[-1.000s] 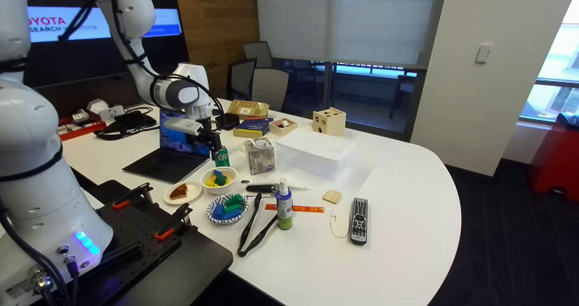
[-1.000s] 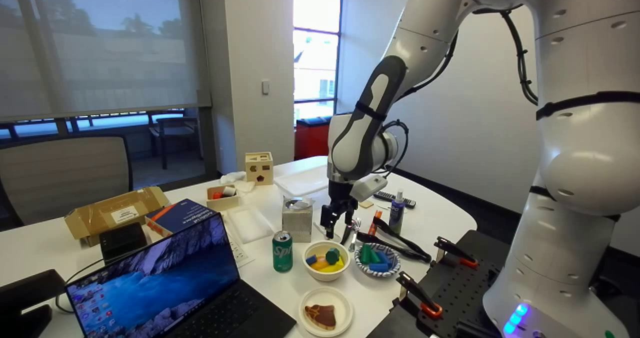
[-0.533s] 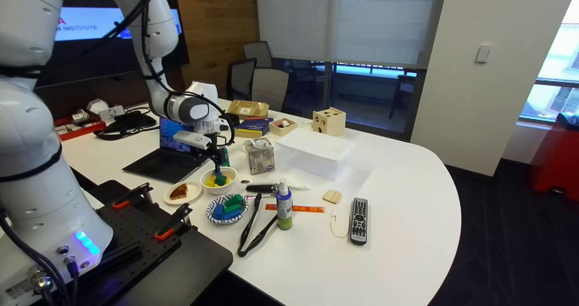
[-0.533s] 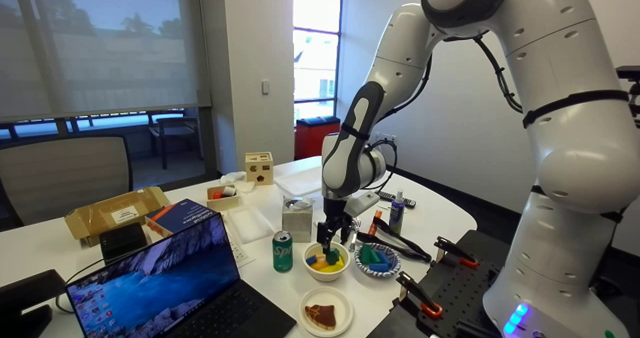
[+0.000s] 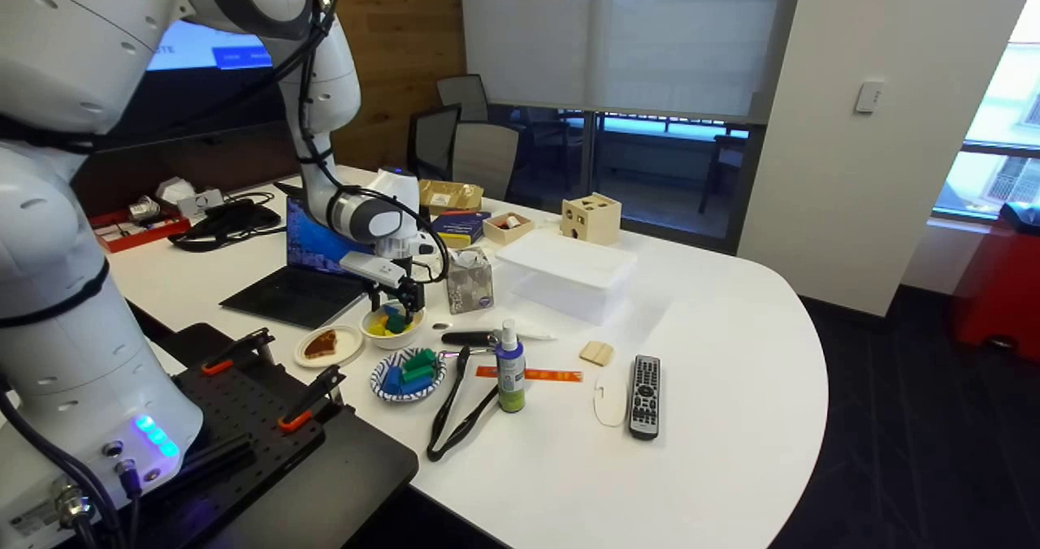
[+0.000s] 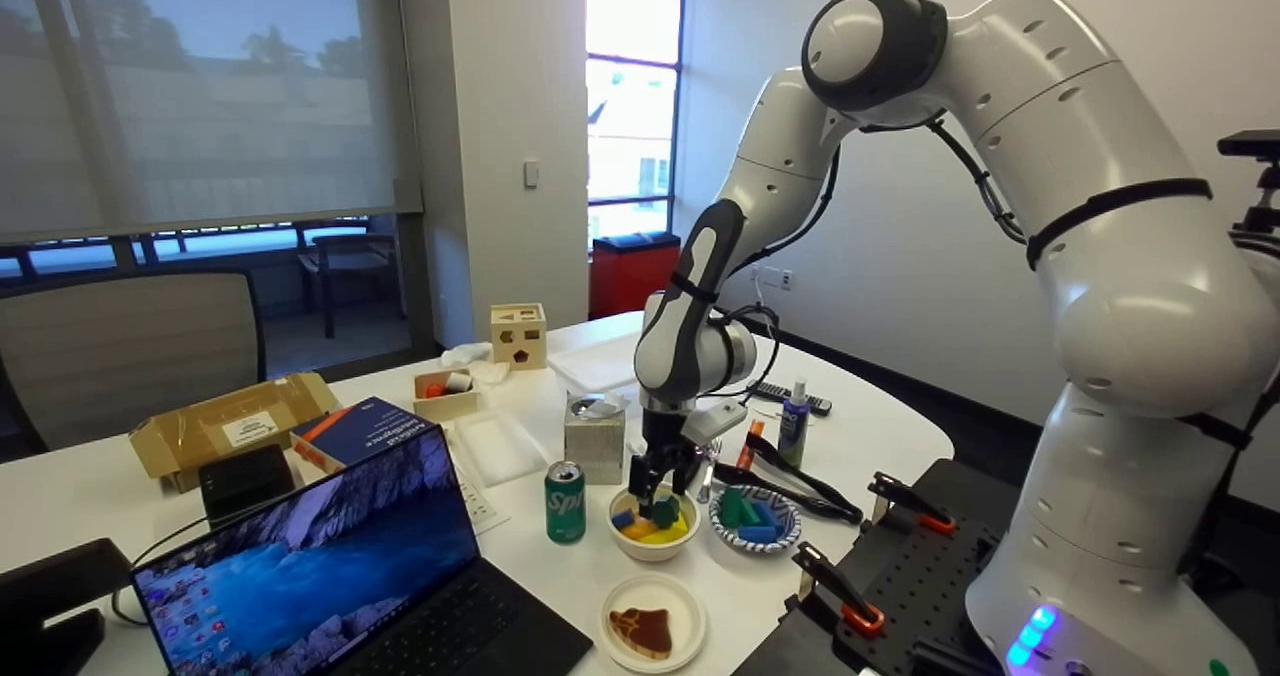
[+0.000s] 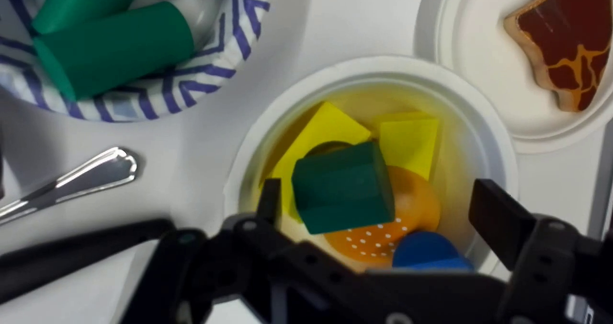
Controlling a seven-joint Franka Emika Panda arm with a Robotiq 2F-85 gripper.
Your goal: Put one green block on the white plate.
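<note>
Office meeting room | wall screen | mesh-backed chairs | laptop | white table

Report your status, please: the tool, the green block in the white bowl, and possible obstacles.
Tool open over white bowl. Green block inside, not gripped. Possible obstacle: steak-shaped piece on white plate.

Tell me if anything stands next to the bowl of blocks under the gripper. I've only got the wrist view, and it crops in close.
Observer: Yes, a green soda can stands upright beside that bowl; it shows in an exterior view.
Operator: Noted. And what's past the plate with the toy steak, where my picture cuts off?
Observer: An open laptop sits beside the plate, as both exterior views show.
</note>
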